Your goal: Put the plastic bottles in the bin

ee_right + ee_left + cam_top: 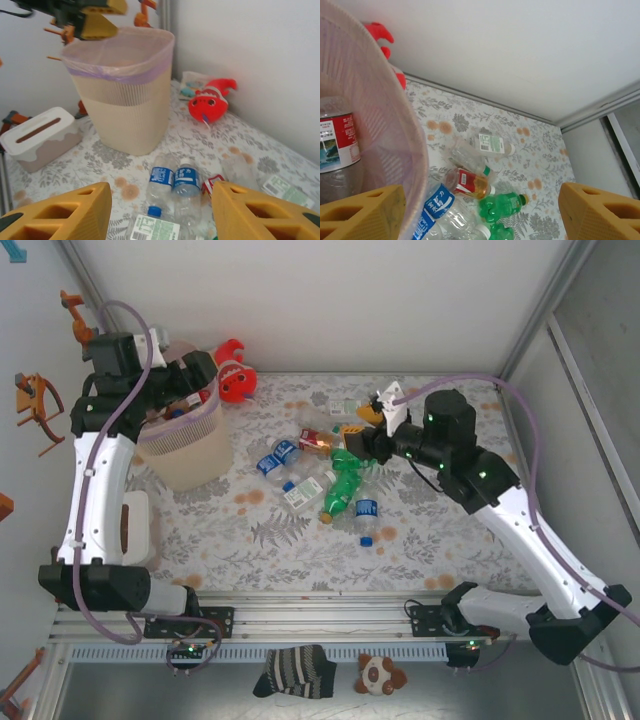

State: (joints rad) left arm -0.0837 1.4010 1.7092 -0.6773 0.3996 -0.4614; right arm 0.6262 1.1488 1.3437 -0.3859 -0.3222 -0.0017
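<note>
The left tool (482, 194) is held above the rim of the tall translucent pale-pink plastic bin (190, 462), its yellow fingers (362, 215) spread wide with nothing between them. A red-labelled plastic bottle (335, 142) is seen inside the bin. Other crushed plastic bottles (320, 475), clear with blue labels, green and red-labelled, are heaped on the floral-patterned bench (450, 530), to the right of the bin. The right tool (161, 192) is poised over that heap, its jaws parted and empty
</note>
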